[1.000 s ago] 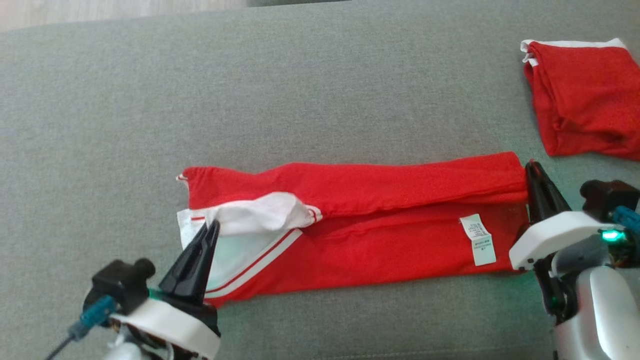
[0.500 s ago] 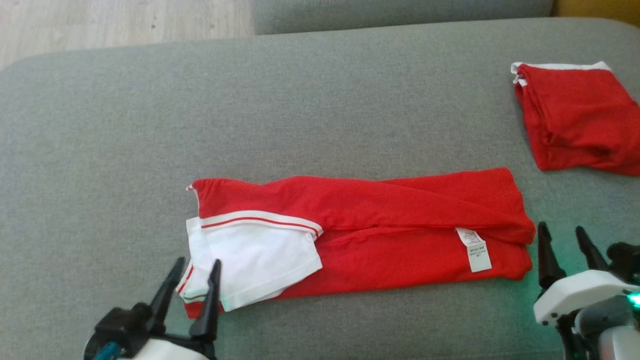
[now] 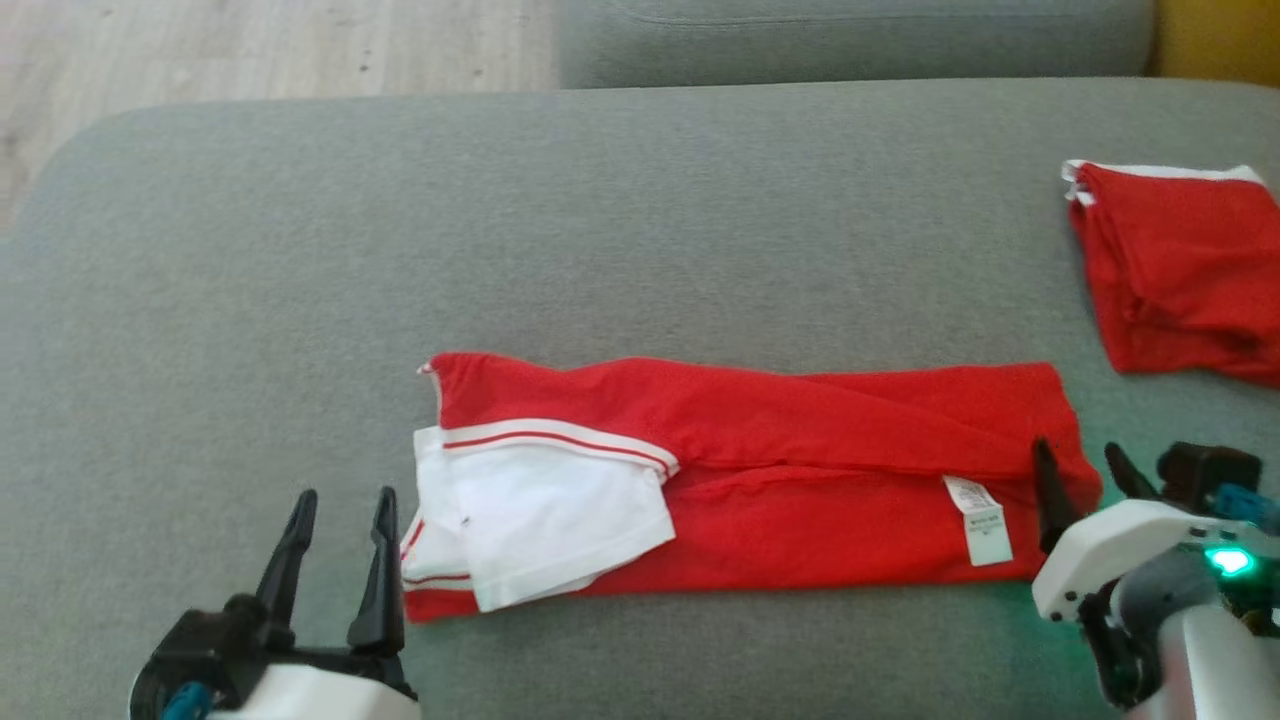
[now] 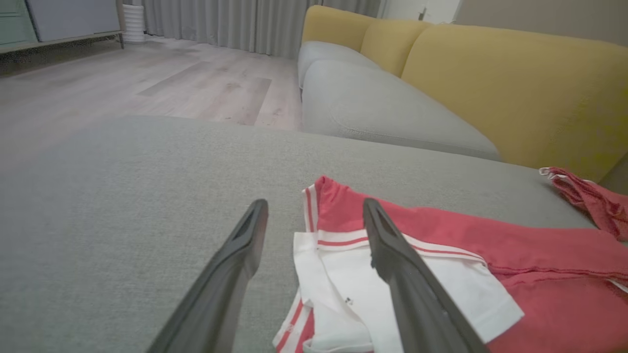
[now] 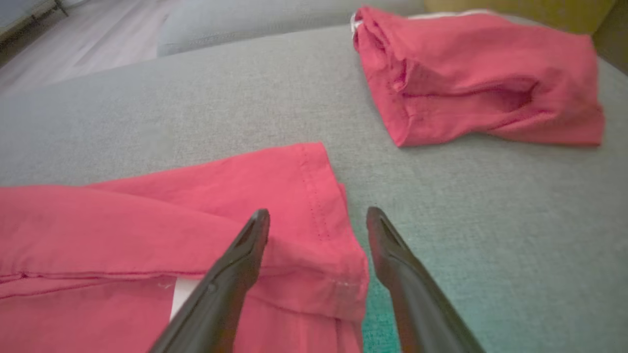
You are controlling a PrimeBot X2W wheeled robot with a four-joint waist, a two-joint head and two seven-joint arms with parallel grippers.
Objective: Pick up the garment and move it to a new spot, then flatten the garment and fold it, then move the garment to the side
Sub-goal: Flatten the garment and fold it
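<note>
The red garment [image 3: 800, 470] lies folded into a long strip across the near middle of the grey sofa seat [image 3: 600, 230], with its white sleeve at the left end. The left claw [image 3: 345, 494], fingers apart and empty, hovers just left of that end. The right claw [image 3: 1076, 448], also spread and empty, straddles the strip's right edge. A second folded red garment [image 3: 1180, 270] lies far right.

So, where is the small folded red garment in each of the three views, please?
Head view: the small folded red garment is at the upper right edge.
Left wrist view: it sits at the far right edge.
Right wrist view: it lies at the upper right.
Shared landmark: the long red garment beside it.
</note>
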